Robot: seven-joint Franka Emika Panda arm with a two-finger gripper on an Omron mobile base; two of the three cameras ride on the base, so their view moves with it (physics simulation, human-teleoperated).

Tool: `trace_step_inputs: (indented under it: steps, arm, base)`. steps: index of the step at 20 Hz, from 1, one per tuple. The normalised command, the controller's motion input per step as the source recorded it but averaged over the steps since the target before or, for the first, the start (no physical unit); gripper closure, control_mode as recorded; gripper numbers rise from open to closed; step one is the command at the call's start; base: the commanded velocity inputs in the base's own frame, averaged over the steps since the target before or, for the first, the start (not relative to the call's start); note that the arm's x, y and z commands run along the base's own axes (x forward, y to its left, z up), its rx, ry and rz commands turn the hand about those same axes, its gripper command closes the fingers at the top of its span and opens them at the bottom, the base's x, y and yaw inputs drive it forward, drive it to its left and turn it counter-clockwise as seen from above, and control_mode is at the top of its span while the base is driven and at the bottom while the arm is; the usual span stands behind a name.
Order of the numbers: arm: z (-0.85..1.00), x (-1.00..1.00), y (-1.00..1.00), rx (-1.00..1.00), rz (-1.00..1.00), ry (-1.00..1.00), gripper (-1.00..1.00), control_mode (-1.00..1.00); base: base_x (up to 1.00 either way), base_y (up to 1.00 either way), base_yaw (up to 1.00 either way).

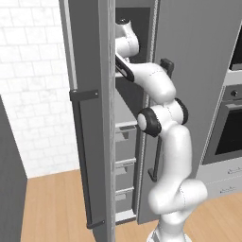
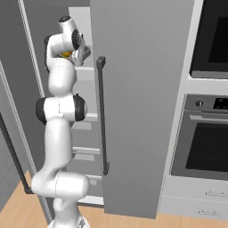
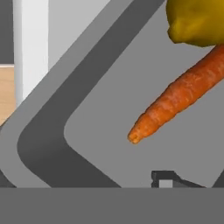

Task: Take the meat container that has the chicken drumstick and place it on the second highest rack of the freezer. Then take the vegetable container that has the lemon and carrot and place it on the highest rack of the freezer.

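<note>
In the hand view, going from left to right, a strip of wooden floor [image 3: 6, 94] shows far below at the left edge. Next comes the broad grey rim of the vegetable container [image 3: 48, 131], then its flat floor. The carrot [image 3: 175, 103] lies on that floor with its tip pointing down-left, and the lemon [image 3: 197, 22] sits at the upper right, touching the carrot's thick end.

One dark tip of the fingers [image 3: 164, 178] pokes up at the bottom, just above the tray floor. The pictures do not show how wide the fingers stand or whether they grip anything, so I cannot tell.

In the base views the arm [image 1: 156, 85] reaches high into the open freezer [image 1: 132, 142], so the container seems to be up at an upper rack.

The container looks rigid and light, its smooth rim likely slippery. The lemon could roll if the tray tips. The best hold is probably the raised rim near a corner, kept level.
</note>
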Motion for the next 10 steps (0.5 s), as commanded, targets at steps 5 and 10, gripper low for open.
trace_step_inputs:
  steps: [5, 10]
  arm:
    - [0.0, -0.36, -0.04, -0.04, -0.19, -0.01, -1.0, -1.0]
    - [-0.23, -0.5, -0.52, 0.0, -0.22, -0.05, -1.0, -1.0]
  base:
    - [0.0, 0.0, 0.0]
    - [0.0, 0.0, 0.0]
